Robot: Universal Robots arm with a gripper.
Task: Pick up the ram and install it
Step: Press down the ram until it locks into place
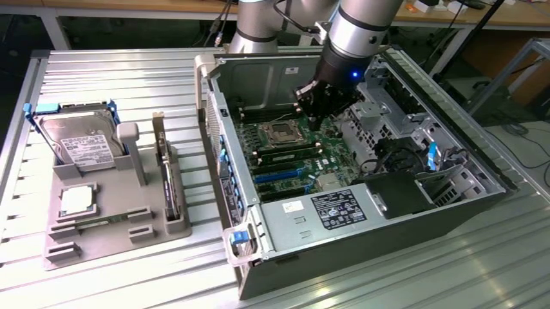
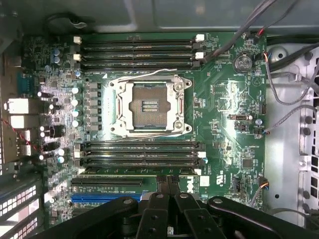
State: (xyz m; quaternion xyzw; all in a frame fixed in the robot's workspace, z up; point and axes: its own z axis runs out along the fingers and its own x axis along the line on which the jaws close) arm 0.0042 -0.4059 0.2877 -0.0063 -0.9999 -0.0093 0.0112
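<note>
The ram [image 1: 287,154], a narrow green stick, appears to stand on edge in a memory slot just below the empty CPU socket [image 1: 280,133] on the motherboard inside the open computer case [image 1: 284,212]. My gripper [image 1: 316,117] hangs over the board near the socket, a little above the ram and apart from it. Its black fingers [image 2: 158,201] meet at the middle, shut with nothing between them. In the wrist view the socket [image 2: 149,105] lies between two banks of dark memory slots [image 2: 142,152].
A grey tray [image 1: 112,241] on the exterior view's left holds a silver hard drive [image 1: 82,138], a CPU [image 1: 77,199] and an upright expansion card [image 1: 169,187]. Drive cages and cables [image 1: 404,151] crowd the case's right side. The case walls enclose the board.
</note>
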